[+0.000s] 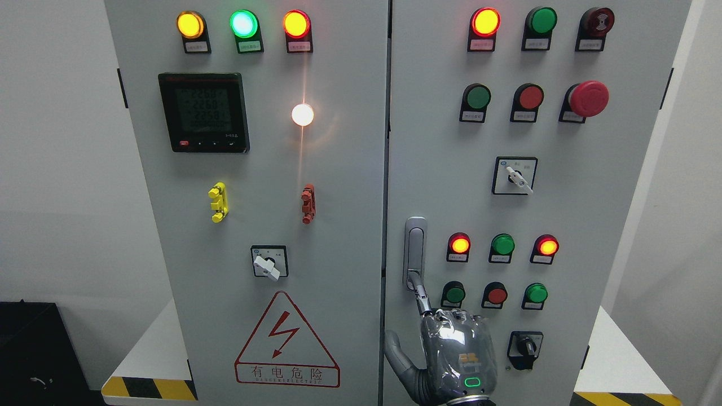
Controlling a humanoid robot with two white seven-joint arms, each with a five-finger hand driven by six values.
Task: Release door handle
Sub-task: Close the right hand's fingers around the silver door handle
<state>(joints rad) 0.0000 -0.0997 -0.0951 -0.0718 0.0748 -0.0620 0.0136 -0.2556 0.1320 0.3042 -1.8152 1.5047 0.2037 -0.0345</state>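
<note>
The silver door handle (415,251) stands upright on the left edge of the right cabinet door (609,214). My right hand (458,355) comes up from the bottom edge just below it, back of the hand facing me. Its index finger (420,293) points up and its tip touches the handle's lower end. The other fingers are curled at the knuckles and the thumb (397,355) sticks out to the left. The hand is not wrapped around the handle. The door looks closed, flush with the left door. The left arm is not in view.
The right door carries several lamps and push buttons, a red emergency stop (588,98) and two rotary switches (516,176). The left door (338,225) has a meter (203,111), lamps, a switch and a warning triangle (286,344). A black box (34,349) stands at the lower left.
</note>
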